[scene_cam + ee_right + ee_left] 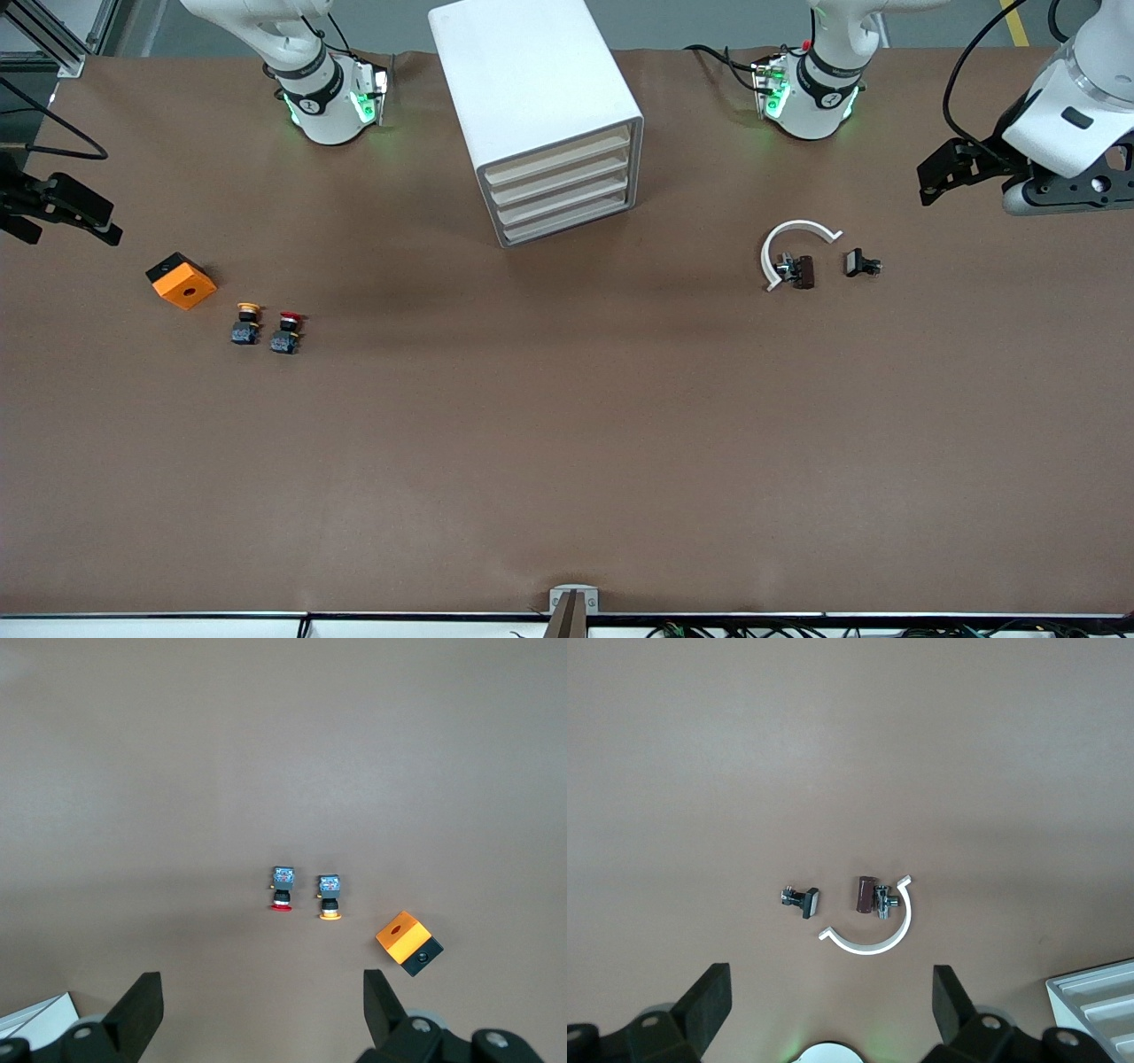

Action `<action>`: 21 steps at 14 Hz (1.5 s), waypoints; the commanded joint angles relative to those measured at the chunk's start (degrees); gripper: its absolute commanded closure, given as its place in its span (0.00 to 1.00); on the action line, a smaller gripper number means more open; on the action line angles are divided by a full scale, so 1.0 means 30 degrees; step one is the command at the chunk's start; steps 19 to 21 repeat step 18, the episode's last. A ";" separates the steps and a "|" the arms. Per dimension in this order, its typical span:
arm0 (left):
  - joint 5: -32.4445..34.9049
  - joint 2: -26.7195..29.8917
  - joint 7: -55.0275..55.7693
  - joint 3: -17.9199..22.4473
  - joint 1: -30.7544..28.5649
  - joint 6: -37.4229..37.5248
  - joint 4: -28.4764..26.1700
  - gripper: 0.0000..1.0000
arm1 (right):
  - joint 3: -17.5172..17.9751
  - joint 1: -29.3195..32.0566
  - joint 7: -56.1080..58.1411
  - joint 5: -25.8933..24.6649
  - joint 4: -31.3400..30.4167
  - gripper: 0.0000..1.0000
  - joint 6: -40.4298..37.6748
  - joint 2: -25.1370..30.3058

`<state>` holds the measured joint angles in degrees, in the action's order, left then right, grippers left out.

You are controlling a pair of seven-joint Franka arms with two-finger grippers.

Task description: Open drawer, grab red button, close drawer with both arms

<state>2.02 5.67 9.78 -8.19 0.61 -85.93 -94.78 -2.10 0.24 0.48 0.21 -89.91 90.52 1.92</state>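
The white cabinet [532, 80] stands at the table's middle, near the arms' bases. All its drawers are shut, also the drawer second from the top [560, 173]. The red-capped button [288, 332] lies on the table toward the right arm's end, beside a yellow-capped one [247, 323]. It also shows in the right wrist view [281, 889]. My right gripper [58, 213] [262, 1005] is open and empty, up over that end of the table. My left gripper [952, 173] [831, 1005] is open and empty, up over the left arm's end.
An orange cube [181, 281] [407, 942] lies beside the buttons. A white C-shaped ring [793, 244] [873, 935], a small brown-and-metal part [800, 270] and a small black part [861, 263] lie toward the left arm's end. The cabinet's corner shows in the left wrist view [1099, 1001].
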 commanded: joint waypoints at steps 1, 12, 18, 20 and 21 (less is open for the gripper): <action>-0.0293 0.0277 -0.0155 -0.0024 -0.0084 0.0019 -0.0046 0.00 | 0.0348 0.0153 -0.0131 0.0253 0.0294 0.00 -0.0115 -0.0172; -0.0293 0.0190 -0.2031 0.0328 -0.0524 -0.0010 0.0100 0.00 | 0.0261 -0.0725 -0.2124 0.0254 0.1085 0.00 -0.0027 -0.0758; -0.0264 -0.0162 -0.1709 0.0328 -0.0554 0.0282 0.0918 0.00 | 0.0261 -0.0756 -0.2124 0.0165 0.1143 0.00 -0.0027 -0.0758; -0.0264 -0.0162 -0.1709 0.0328 -0.0554 0.0282 0.0918 0.00 | 0.0261 -0.0756 -0.2124 0.0165 0.1143 0.00 -0.0027 -0.0758; -0.0264 -0.0162 -0.1709 0.0328 -0.0554 0.0282 0.0918 0.00 | 0.0261 -0.0756 -0.2124 0.0165 0.1143 0.00 -0.0027 -0.0758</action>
